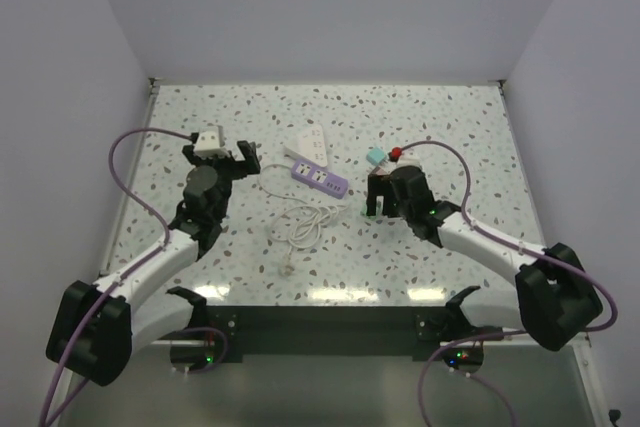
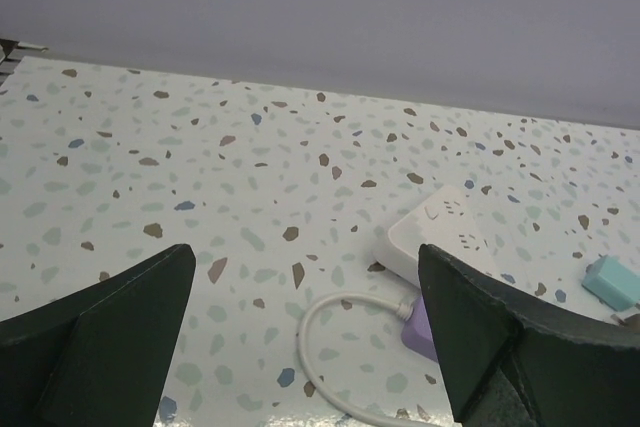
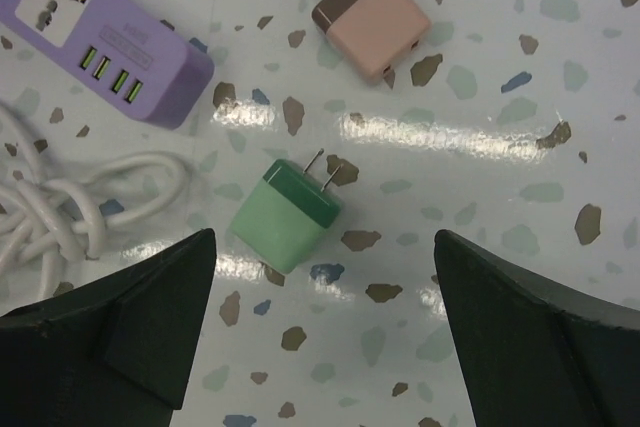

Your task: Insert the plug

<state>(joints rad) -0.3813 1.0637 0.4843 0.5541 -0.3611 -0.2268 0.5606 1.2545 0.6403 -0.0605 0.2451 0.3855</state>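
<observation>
A green plug (image 3: 288,212) lies on its side on the speckled table, prongs pointing up and right, just ahead of my right gripper (image 3: 323,277). That gripper is open and empty, low over the table (image 1: 380,209). A purple power strip (image 3: 100,37) lies at the upper left of the right wrist view and centre in the top view (image 1: 320,179). A white power strip (image 1: 312,142) lies behind it. My left gripper (image 1: 247,154) is open and empty, left of the strips. In its wrist view (image 2: 305,287) the white strip (image 2: 445,232) sits ahead to the right.
A pink plug with a brown end (image 3: 372,19) lies beyond the green one. A teal plug (image 1: 376,157) lies right of the strips and also shows in the left wrist view (image 2: 612,282). The strip's white cable (image 1: 300,224) is coiled at table centre. White walls enclose the table.
</observation>
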